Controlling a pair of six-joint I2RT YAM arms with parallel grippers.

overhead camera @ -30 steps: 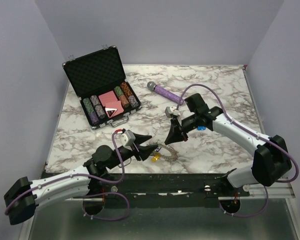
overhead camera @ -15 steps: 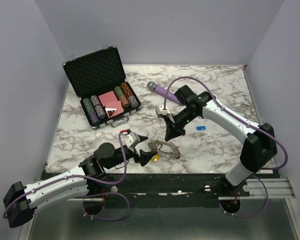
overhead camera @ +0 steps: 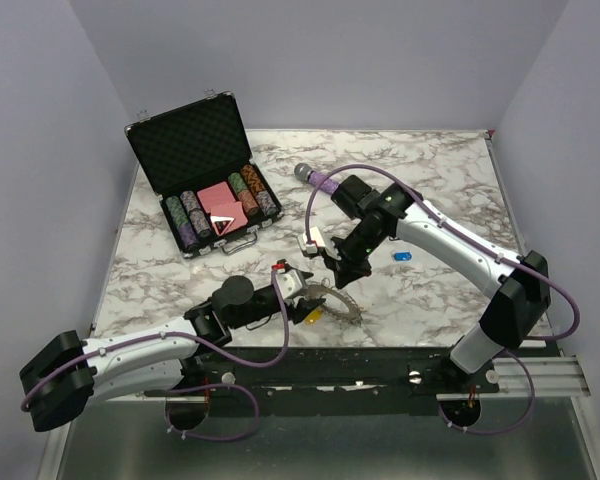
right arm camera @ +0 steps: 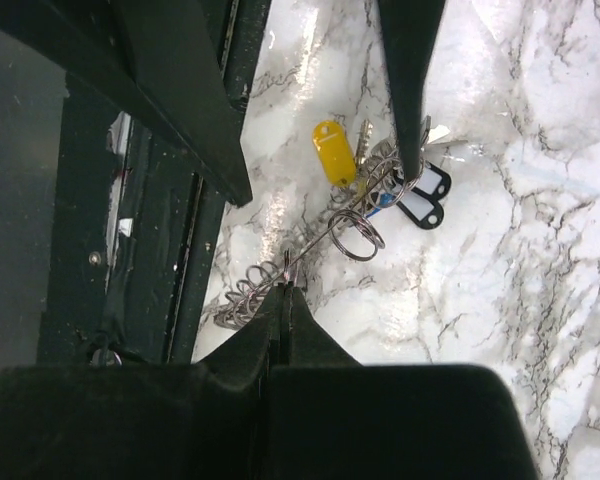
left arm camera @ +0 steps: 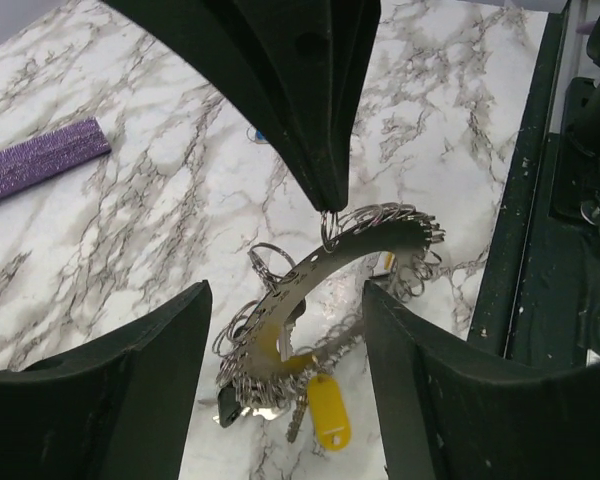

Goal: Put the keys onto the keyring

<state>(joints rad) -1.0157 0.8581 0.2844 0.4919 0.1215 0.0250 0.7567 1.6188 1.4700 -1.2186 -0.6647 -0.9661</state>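
The keyring (overhead camera: 338,303) is a wide toothed metal ring near the table's front edge, tilted with one side raised. My right gripper (overhead camera: 344,277) is shut, and its tips (right arm camera: 285,290) pinch the ring's raised edge (left arm camera: 325,255). Keys hang bunched on the ring's low side, among them a yellow-capped one (left arm camera: 328,410) and a black-and-white one (right arm camera: 425,190). A blue-capped key (overhead camera: 404,256) lies alone on the marble to the right. My left gripper (overhead camera: 302,290) is open. Its fingers (left arm camera: 110,400) straddle the ring's low part (left arm camera: 285,300) without touching it.
An open black case (overhead camera: 205,190) with poker chips and cards stands at the back left. A purple microphone (overhead camera: 325,183) lies behind the right arm. The table's dark front rail (left arm camera: 570,200) runs right beside the ring.
The left gripper opened a little more and moved down around the ring's low side. The right gripper barely moved and still pinches the ring's raised rim.
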